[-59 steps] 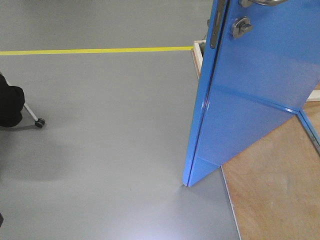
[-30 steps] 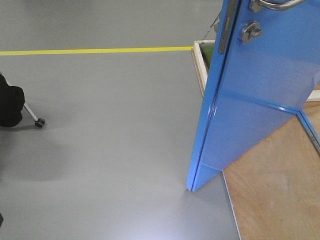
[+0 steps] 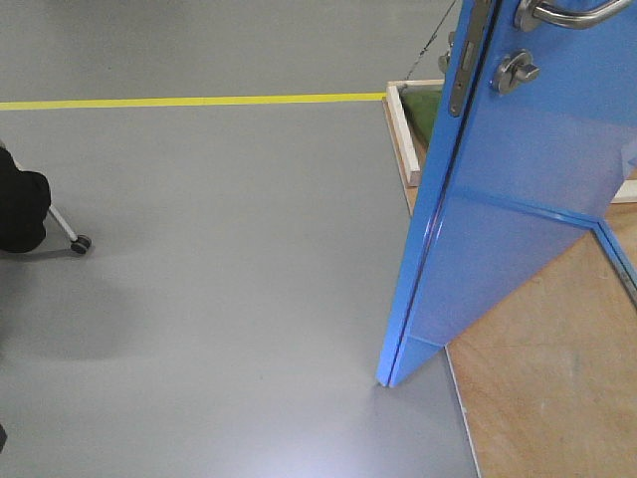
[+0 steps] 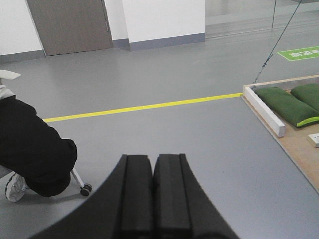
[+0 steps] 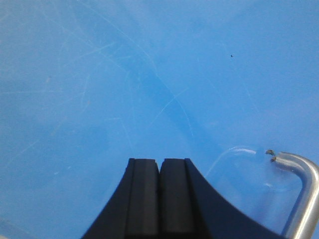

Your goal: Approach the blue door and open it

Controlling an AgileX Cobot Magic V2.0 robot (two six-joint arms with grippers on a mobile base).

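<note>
Blue door stands ajar at the right, its edge toward the front camera.
Right claw is pressed together, pointed at its glossy face beside the lever handle; left claw is pressed together too, over grey floor.

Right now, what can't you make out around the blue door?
The lever handle: cut by front view's top edge.
Hinge side of the blue door: beyond front view's right edge.
The right gripper: wrist view cannot show whether it touches the door.
The person in black: cropped at left edges.
</note>
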